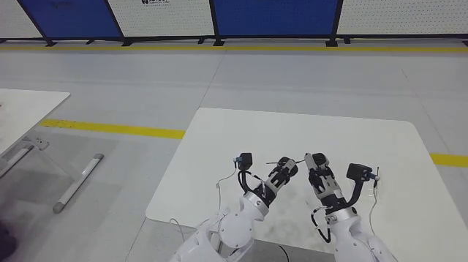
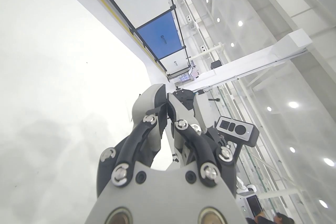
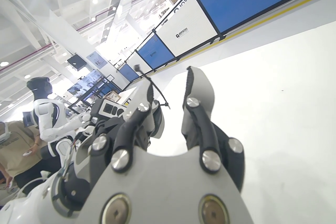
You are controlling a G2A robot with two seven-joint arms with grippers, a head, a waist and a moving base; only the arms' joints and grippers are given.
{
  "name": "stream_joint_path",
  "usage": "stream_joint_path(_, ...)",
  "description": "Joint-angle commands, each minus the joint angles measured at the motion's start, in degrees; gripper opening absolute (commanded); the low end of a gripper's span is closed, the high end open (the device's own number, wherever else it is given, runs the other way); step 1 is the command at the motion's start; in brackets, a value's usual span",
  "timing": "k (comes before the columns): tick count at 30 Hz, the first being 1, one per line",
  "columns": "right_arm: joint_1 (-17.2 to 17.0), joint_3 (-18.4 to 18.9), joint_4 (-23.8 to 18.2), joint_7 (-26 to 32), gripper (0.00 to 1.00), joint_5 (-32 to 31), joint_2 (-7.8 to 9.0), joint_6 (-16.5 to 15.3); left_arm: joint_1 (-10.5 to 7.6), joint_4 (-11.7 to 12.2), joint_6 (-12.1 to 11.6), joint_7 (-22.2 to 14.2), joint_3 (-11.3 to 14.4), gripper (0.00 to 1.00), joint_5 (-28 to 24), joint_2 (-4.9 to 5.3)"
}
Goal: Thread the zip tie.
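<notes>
A thin black zip tie (image 3: 157, 89) curves up in the air over the white table (image 1: 380, 152), its square head at the top end. My left gripper (image 2: 167, 97) is shut on the zip tie (image 2: 157, 110), whose strap sticks out sideways between the pads. My right gripper (image 3: 168, 80) is open, its fingers wide apart, and the tie runs just beside one finger (image 3: 147, 93) without being pinched. In the top view the left gripper (image 1: 287, 165) and right gripper (image 1: 313, 161) hover close together, tips facing, above the table's near edge.
The white table stretches away bare beyond the grippers. A second white table (image 1: 29, 108) stands at the far left, across a strip of grey floor with a yellow line (image 1: 110, 127). Blue and white partition panels (image 1: 278, 2) close off the back.
</notes>
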Motion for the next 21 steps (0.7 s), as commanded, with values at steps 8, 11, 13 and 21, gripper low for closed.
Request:
stream_joint_path(8, 0.06, -0.05, -0.08, 0.23, 0.0, -0.57, -0.11, -0.13, 0.38, -0.47, 0.05, 0.11, -0.07, 0.0, 0.18, -0.05)
stream_joint_path(11, 0.17, -0.23, 0.05, 0.7, 0.0, -1.05, -0.13, -0.15, 0.52, -0.55, -0.29, -0.38, -0.1, 0.0, 0.19, -0.02)
stream_joint_path(13, 0.21, -0.26, 0.1, 0.81, 0.0, -1.11, -0.16, -0.17, 0.58, -0.61, -0.4, -0.55, -0.13, 0.0, 0.28, -0.01)
stream_joint_path(21, 0.05, 0.18, 0.06, 0.66, 0.0, -1.11, -0.2, -0.22, 0.67, -0.76, 0.05, 0.34, -0.13, 1.0, 0.34, -0.14)
